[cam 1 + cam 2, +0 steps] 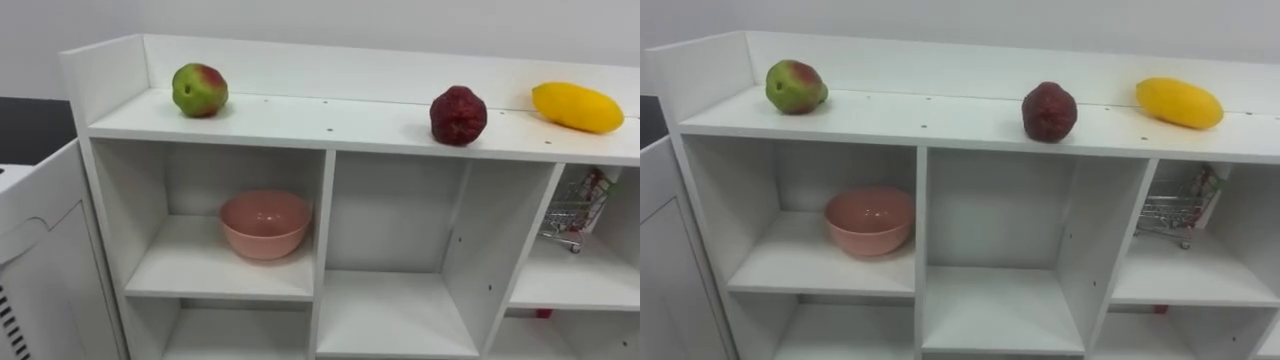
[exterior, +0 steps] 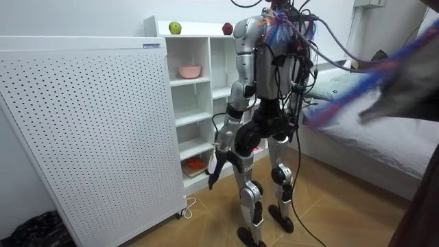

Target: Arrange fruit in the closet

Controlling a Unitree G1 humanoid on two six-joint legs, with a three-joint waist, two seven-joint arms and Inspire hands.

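Three fruit are sitting on the top of the closet (image 1: 300,120), well apart from one another. In my eye view the apple (image 1: 200,90) is resting at 10 o'clock, the red fruit (image 1: 458,115) at 1 o'clock and the mango (image 1: 578,107) at 2 o'clock.

A low back lip is running behind all three, and a short side wall is closing the top just beside the apple, on its 9 o'clock side. Below the apple, a pink bowl (image 1: 265,224) is sitting upright in the upper left compartment. A small wire cart (image 1: 575,210) is standing in the compartment at 3 o'clock, under the mango. A white panel (image 1: 40,250) is standing hard by the closet at 8 o'clock. In the room view this perforated panel is covering the closet's near side, and a bed (image 2: 370,130) is lying behind the robot on the room view's right.

The mango is lying on its side, its long axis running along the top from 10 to 4 o'clock. The red fruit is standing upright, its narrower end pointing to 12. The apple is round, with no clear long axis, and I cannot tell where its stem is pointing.

The robot is standing upright facing the closet. Its left hand (image 2: 214,168) is hanging low at its side, fingers loose and pointing to the floor, holding nothing.
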